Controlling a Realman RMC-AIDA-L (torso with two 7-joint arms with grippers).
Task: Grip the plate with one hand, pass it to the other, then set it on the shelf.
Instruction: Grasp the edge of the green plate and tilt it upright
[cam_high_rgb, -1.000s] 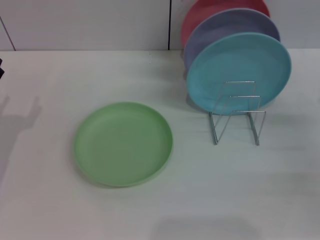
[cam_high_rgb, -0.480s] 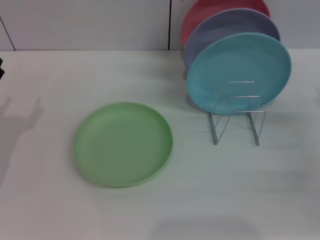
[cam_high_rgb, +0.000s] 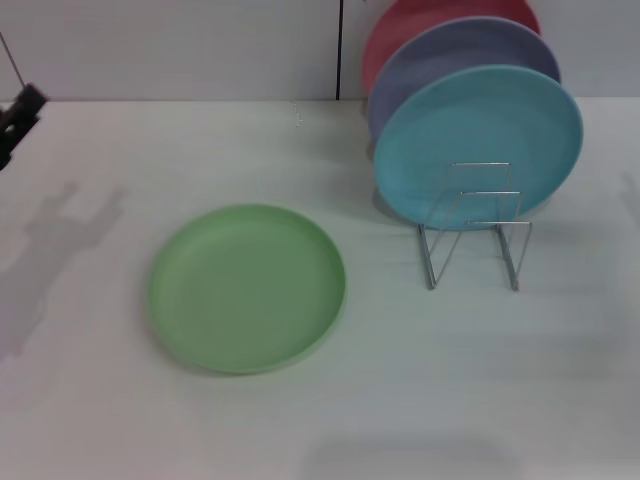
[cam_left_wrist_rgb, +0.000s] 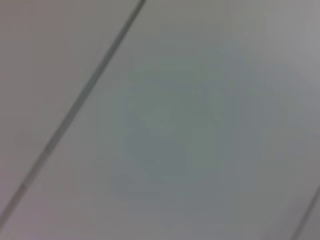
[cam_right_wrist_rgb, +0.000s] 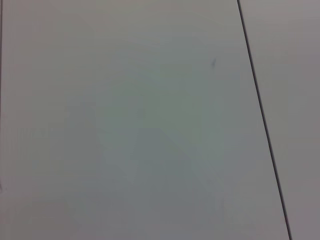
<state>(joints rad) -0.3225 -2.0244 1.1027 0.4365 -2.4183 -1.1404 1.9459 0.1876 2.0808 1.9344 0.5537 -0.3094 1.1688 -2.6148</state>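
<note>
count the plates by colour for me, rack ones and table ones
light green plate: 1, flat on the table
turquoise-blue plate: 1, in the wire rack
lavender plate: 1, in the rack
red plate: 1, in the rack
total: 4

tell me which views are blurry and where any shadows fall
Head view: fairly sharp; a forked gripper shadow lies on the table left of the green plate, with the left gripper barely entering at the edge. Left wrist view: heavily blurred, only a pale surface and dark seams. Right wrist view: featureless pale surface with one seam.
</note>
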